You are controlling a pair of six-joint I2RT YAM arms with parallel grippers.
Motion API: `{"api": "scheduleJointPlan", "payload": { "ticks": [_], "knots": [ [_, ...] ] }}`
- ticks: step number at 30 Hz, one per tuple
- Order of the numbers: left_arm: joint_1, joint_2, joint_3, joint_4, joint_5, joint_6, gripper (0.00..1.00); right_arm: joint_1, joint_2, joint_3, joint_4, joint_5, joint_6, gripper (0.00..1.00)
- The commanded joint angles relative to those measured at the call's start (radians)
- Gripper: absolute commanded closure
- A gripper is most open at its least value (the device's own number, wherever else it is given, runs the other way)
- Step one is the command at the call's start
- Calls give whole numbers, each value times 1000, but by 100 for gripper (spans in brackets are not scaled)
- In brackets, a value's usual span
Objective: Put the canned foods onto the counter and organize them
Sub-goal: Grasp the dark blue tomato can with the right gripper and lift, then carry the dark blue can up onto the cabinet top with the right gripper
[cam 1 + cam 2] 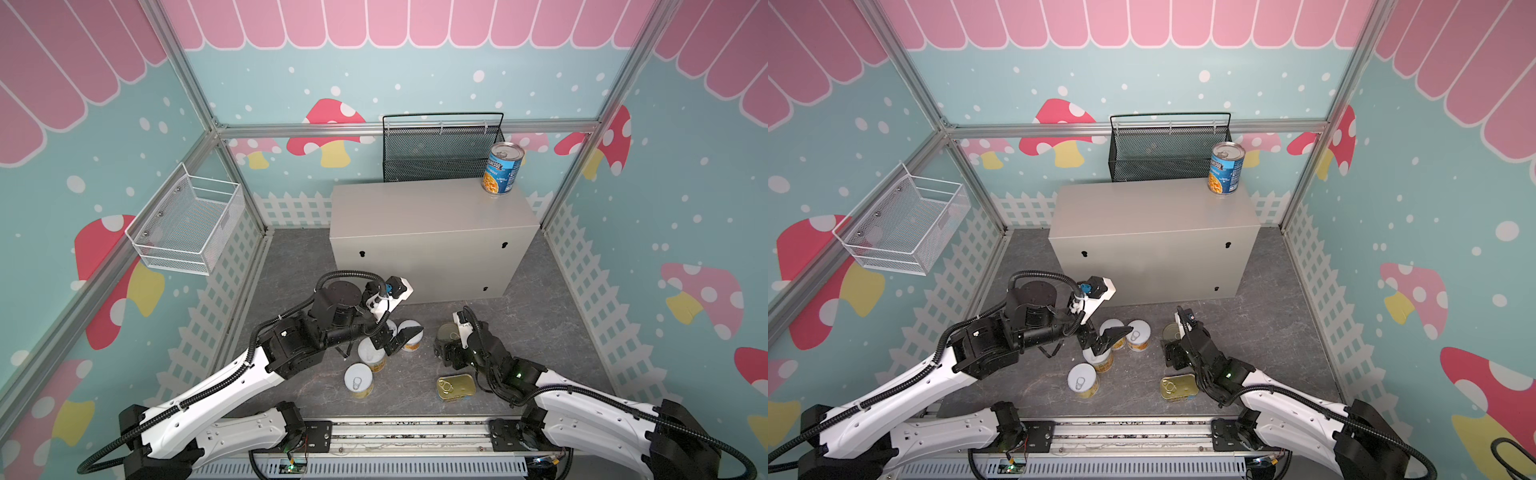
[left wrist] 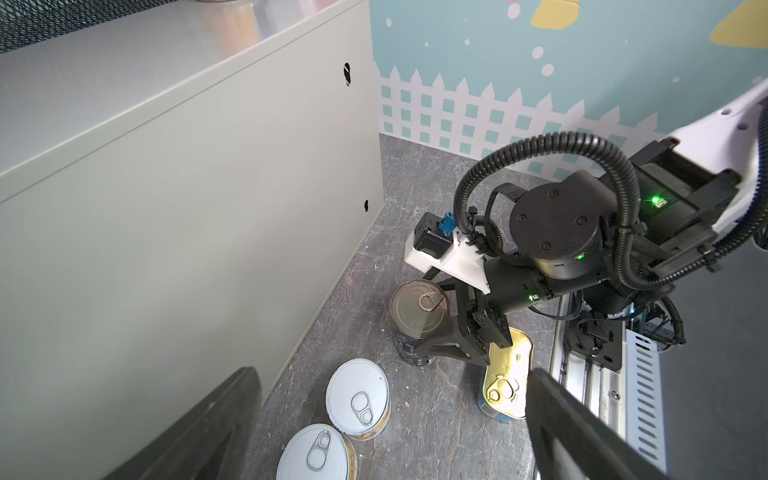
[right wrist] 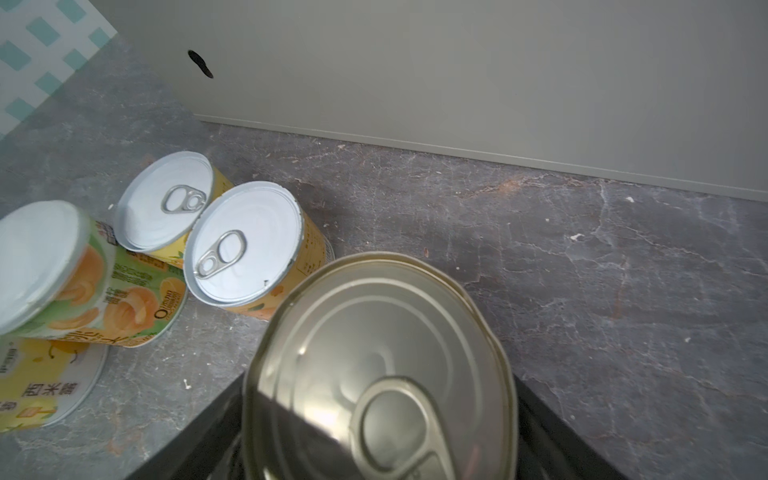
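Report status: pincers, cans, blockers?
Left pincer open, empty, above yellow cans. Right pincer around floor dark can, grip unconfirmed. Placed blue can on counter; flat tin on floor. Mesh basket behind counter, no obstruction.

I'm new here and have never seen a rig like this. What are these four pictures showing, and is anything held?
These are two robot arms. Two pictures look down from overhead; the others come from a camera on each wrist. One blue tin stands on the grey counter. On the floor are four yellow tins, a flat gold-topped tin and a taller tin. The left gripper hangs open above the yellow tins, holding nothing. The right gripper straddles the taller tin; whether it grips yet I cannot tell.
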Motion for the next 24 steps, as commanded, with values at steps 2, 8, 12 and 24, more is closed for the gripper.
{"api": "scheduleJointPlan", "payload": {
  "ticks": [2, 8, 12, 24],
  "knots": [
    [10, 4, 1, -5, 22, 2, 1, 7, 2, 11, 40, 7, -25, 27],
    [21, 5, 0, 0, 36, -4, 1, 7, -20, 46, 31, 20, -56, 38],
    [21, 6, 1, 1, 35, -4, 1, 7, -29, 90, 7, 11, -97, 41],
    [30, -1, -3, 1, 32, -3, 1, -4, -87, 343, -199, -31, -226, 42]
  ]
}}
